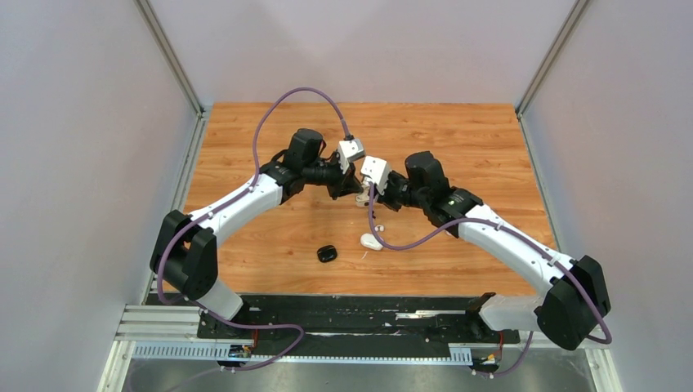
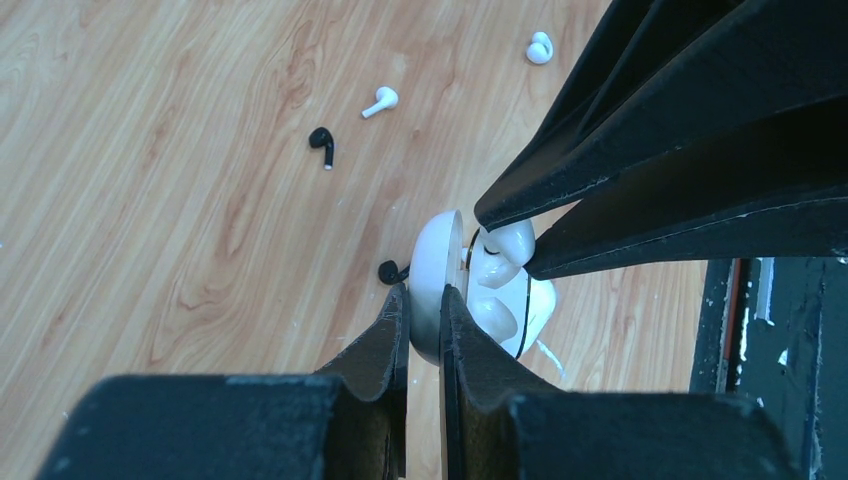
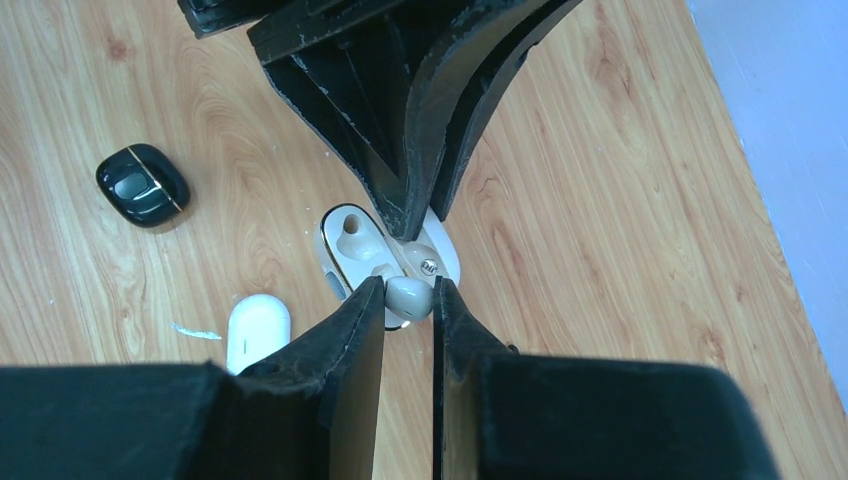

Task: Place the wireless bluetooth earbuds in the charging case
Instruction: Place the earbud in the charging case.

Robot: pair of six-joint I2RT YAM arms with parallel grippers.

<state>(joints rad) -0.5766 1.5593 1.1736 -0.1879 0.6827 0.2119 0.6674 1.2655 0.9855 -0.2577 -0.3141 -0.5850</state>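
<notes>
Pinches the open white charging case [image 2: 432, 250] by its raised lid in the left gripper [image 2: 425, 300], drawn narrow onto that thin shell, likely to keep the wells steady and turned toward the other arm. Nips one pale earbud [image 3: 408, 298] in the right gripper [image 3: 408, 290], closed snug around it, right at the case's near well, seemingly lined up for seating. Leaves a black earbud [image 2: 322, 145] and a white earbud [image 2: 380, 100] loose on the table [image 2: 150, 250], well apart from the case.
</notes>
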